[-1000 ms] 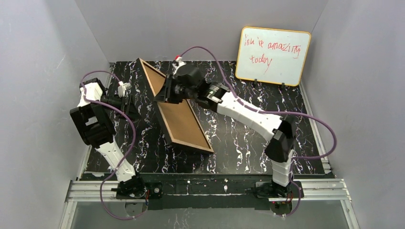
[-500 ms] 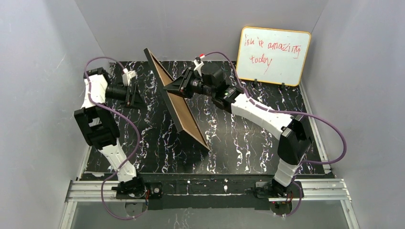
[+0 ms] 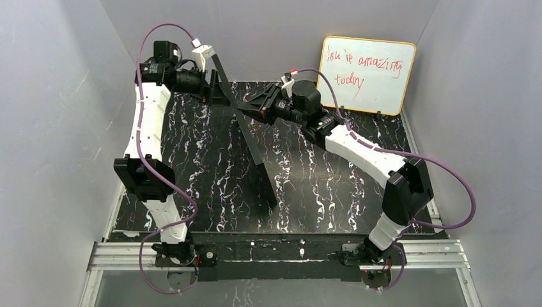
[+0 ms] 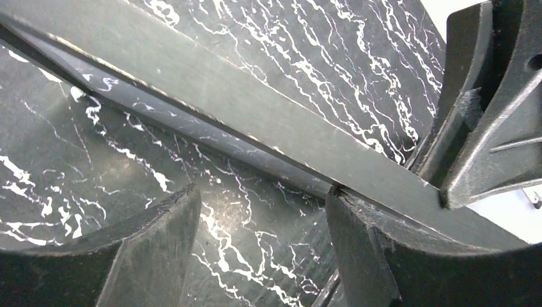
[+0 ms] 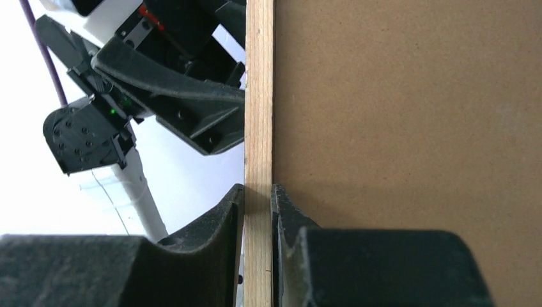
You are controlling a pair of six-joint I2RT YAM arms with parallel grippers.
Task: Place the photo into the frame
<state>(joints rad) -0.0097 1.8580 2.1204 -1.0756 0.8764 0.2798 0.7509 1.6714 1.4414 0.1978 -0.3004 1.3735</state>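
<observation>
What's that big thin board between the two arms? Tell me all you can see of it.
It is the frame, seen edge-on from above: black front, pale wooden rail, brown board back. It stands nearly upright on one edge, near corner seemingly on the table. The right claw pinches its rail; the open left claw is at its far end, one finger touching.

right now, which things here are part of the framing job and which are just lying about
In the job: frame, standing on edge; right gripper, shut on its wooden rail; left gripper, open beside it; photo not in view.
Lying about: whiteboard with red writing.
</observation>
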